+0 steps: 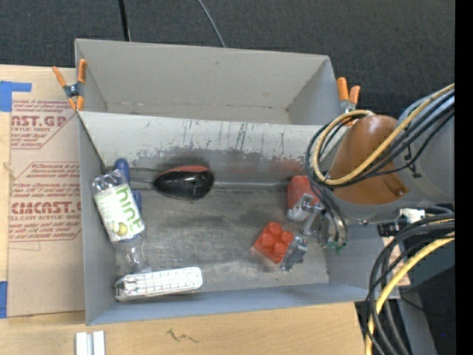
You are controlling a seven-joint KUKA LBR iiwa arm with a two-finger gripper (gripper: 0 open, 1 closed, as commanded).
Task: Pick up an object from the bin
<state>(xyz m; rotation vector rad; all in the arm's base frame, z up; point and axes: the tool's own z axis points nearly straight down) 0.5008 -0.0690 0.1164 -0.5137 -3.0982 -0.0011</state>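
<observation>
Camera view: end effector (297, 234) beside red brick (272, 241); arm (369, 161) half-hides reddish object (298, 188).

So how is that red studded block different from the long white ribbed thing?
The red block is small, squarish and studded; the white ribbed bar is long and slim. The block sits at the right of the bin beside the gripper; the bar lies lower left. Both rest on the bin floor.

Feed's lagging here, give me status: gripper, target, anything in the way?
Gripper open, low at bin's right end. Red studded block right beside it, not gripped. Reddish thing close behind.
</observation>
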